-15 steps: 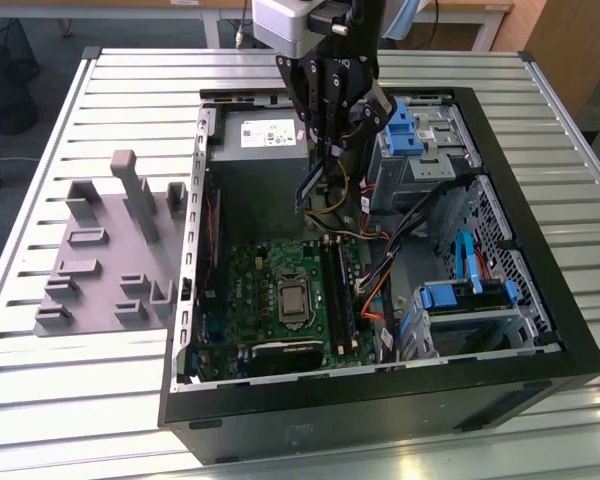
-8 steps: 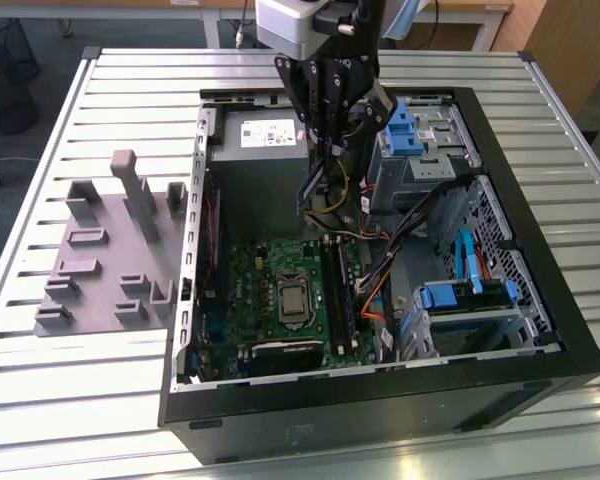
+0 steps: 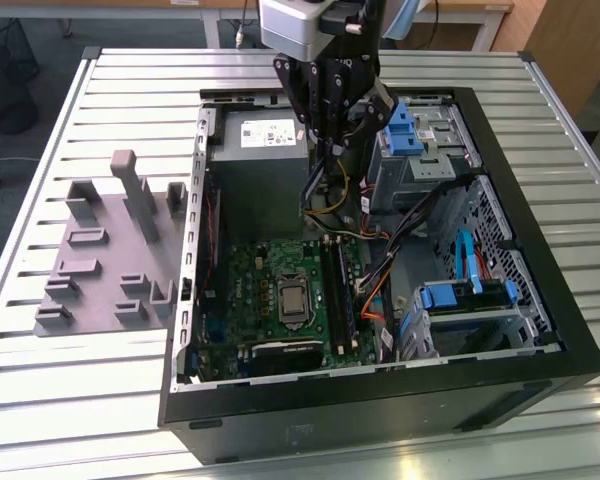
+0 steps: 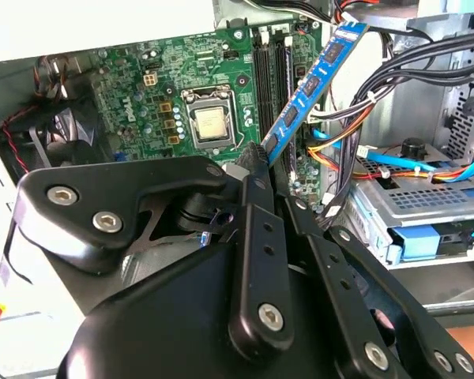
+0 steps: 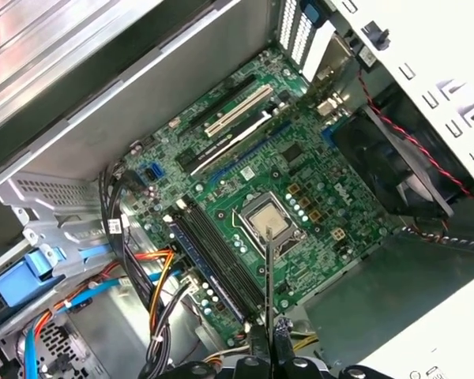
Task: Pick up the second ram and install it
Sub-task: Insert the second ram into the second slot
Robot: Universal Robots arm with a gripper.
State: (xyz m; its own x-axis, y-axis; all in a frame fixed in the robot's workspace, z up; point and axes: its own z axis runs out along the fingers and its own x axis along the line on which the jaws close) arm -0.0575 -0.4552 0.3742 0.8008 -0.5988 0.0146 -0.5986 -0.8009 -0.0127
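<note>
Grip looks solid in the exterior view: the gripper (image 3: 326,150) is clamped on the second ram (image 3: 314,186), which hangs tilted above the memory slots (image 3: 336,285). The PC case (image 3: 380,420) lies on a slatted metal table (image 3: 100,400).

In the second wrist view the second ram (image 4: 312,79) is pinched by one short end. It's thin, light and stiff, probably fragile at the chips, so edges only.

In the first wrist view it's edge-on over the memory slots (image 5: 213,257). Cables (image 5: 154,292) sit just beside them, so it's a tight fit.
</note>
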